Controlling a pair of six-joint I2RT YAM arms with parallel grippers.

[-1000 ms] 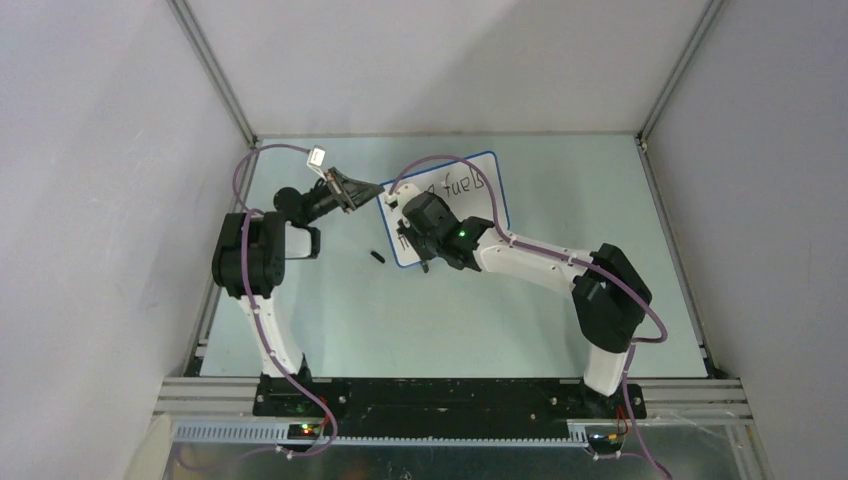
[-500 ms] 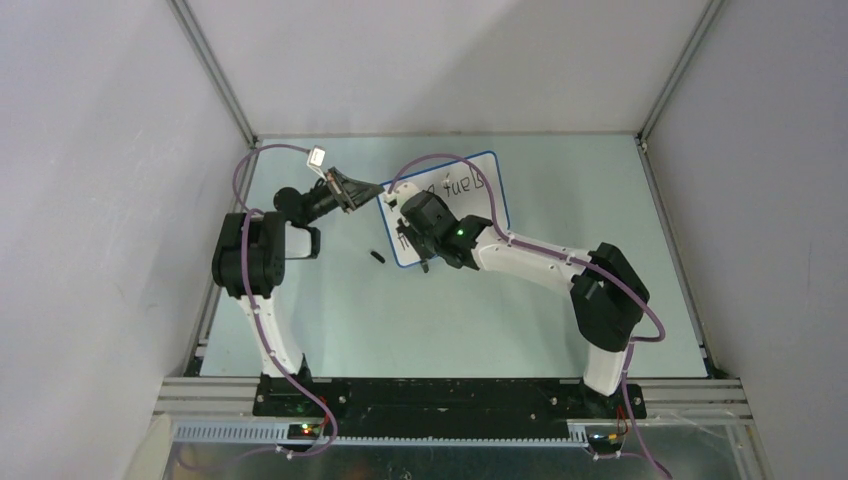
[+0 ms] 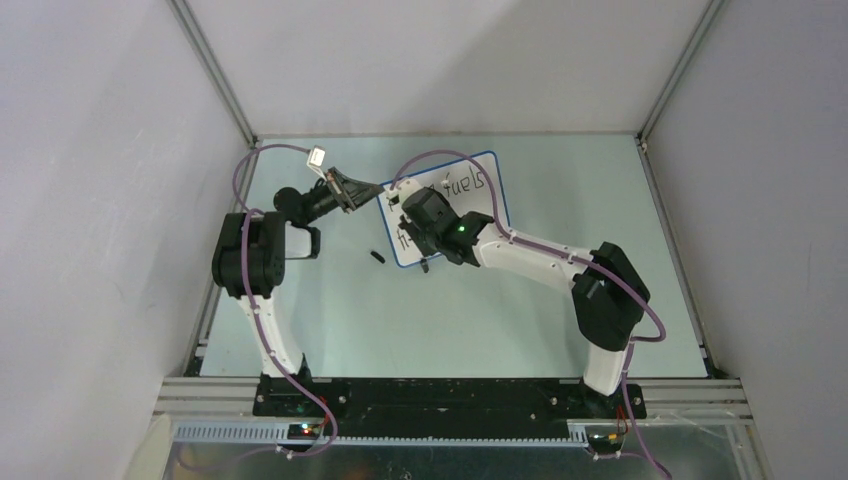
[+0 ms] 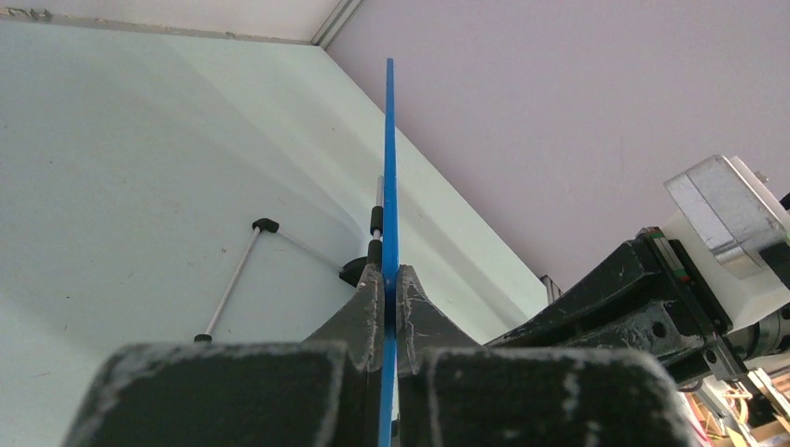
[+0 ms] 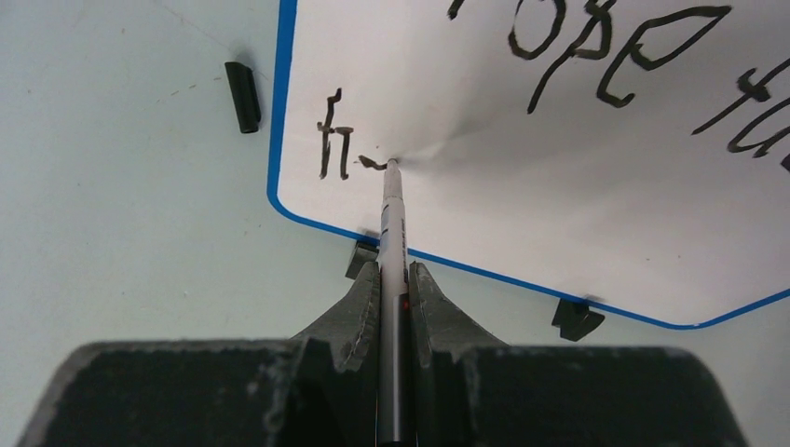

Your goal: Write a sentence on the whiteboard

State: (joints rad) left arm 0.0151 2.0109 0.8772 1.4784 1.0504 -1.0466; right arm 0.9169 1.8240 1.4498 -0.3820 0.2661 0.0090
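Steadiness is the point of this step. In the top view the whiteboard lies far of centre on the table. The left gripper is clamped on its far-left corner and the right gripper is over its near-left part. One board, two arms and one loose marker cap just left of the board.

The left wrist view shows the whiteboard edge-on, its blue frame pinched between the pressed-together fingers of the left gripper. That grip should hold firm so the board does not slide under the pen.

In the right wrist view the right gripper is closed on one marker, its tip touching the board. The sentence has its first line written, running out of view to the right. The second line has one "h" and a small stroke beginning beside it. I judge that light, even pressure and short strokes moving right, kept off the near blue edge, will suit best. Two black clip feet show under the near edge, and one cap lies to the left.
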